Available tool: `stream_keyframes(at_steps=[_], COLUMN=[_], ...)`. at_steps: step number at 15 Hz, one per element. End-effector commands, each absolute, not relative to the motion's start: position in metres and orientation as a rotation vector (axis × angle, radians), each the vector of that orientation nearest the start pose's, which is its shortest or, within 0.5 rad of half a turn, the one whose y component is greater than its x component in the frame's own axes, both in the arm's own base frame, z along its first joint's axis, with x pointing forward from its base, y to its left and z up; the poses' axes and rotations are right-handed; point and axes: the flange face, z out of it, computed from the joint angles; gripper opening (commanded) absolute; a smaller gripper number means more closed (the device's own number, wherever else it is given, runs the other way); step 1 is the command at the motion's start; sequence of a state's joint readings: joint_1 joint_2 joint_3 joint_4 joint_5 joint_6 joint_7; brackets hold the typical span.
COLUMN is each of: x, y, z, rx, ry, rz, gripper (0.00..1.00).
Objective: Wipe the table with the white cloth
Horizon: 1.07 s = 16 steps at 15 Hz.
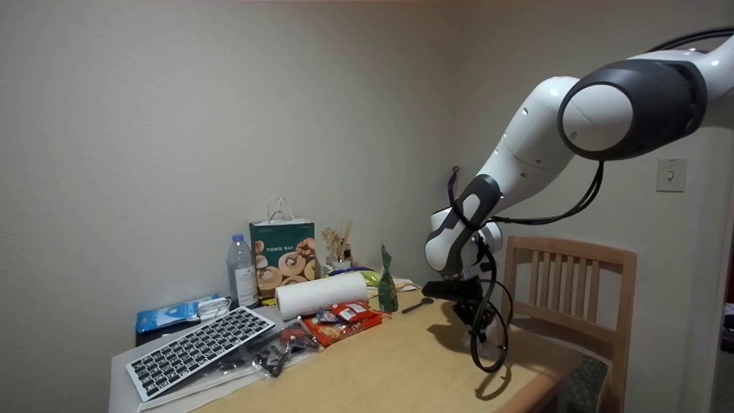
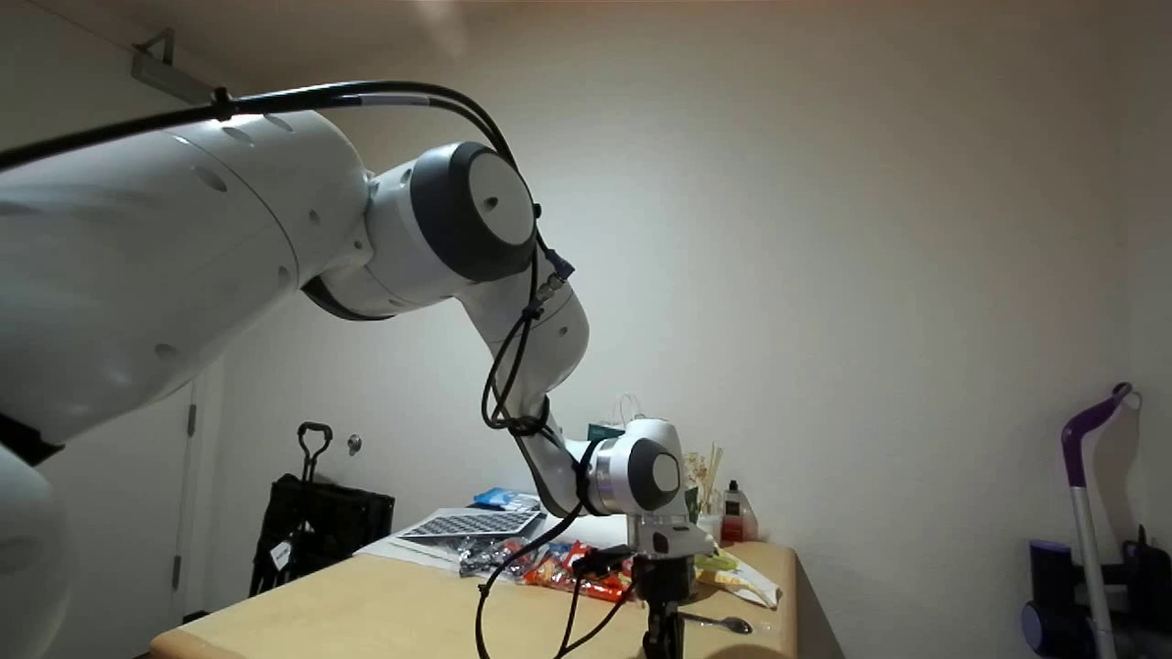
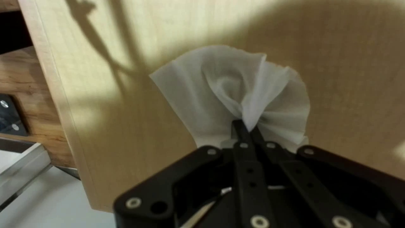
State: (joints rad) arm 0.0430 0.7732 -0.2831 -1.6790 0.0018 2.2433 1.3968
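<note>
The white cloth [image 3: 190, 95] lies fanned out and wrinkled on the table [image 3: 126, 133] in the wrist view. A pinched fold rises from it between the fingertips of my gripper [image 3: 247, 126], which is shut on the cloth. In an exterior view the gripper [image 1: 479, 318] points down near the chair-side end of the tan table [image 1: 373, 373], with a pale bit of cloth [image 1: 489, 346] showing low behind a cable loop. The gripper [image 2: 664, 631] reaches the bottom border in an exterior view, so its tips and the cloth are cut off there.
Along the wall side stand a keyboard [image 1: 198, 350], paper towel roll [image 1: 321, 294], red snack packets [image 1: 344, 321], bottle [image 1: 242, 272] and paper bag [image 1: 284, 255]. A dark spoon [image 1: 417, 305] lies near the gripper. A chair [image 1: 567, 287] is beyond the table's end.
</note>
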Motion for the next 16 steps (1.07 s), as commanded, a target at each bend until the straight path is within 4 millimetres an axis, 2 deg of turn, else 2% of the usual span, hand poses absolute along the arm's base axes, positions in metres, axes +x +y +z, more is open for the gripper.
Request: stream_keyframes(at_steps=[1,6,7,8,10,12,13,16], x=[0.628,0.61,0.609,0.629,0.625,0.624,0.624,0.613], y=[-0.092,-0.02,-0.013,-0.024,-0.011,-0.011,-0.005,0.045], z=[0.133,0.128,0.129,0.143,0.143,0.143,0.141,0.124], rx=[-2.669,-3.021,-3.043,-2.972,-3.016,-3.019,-3.061,-3.25], ry=[2.236,1.92,1.894,2.002,1.954,1.949,1.877,1.618], rz=[0.059,0.003,-0.03,-0.059,-0.066,-0.066,-0.053,-0.069], gripper=[0.0,0.0,0.0,0.02,0.02,0.0,0.0,0.0])
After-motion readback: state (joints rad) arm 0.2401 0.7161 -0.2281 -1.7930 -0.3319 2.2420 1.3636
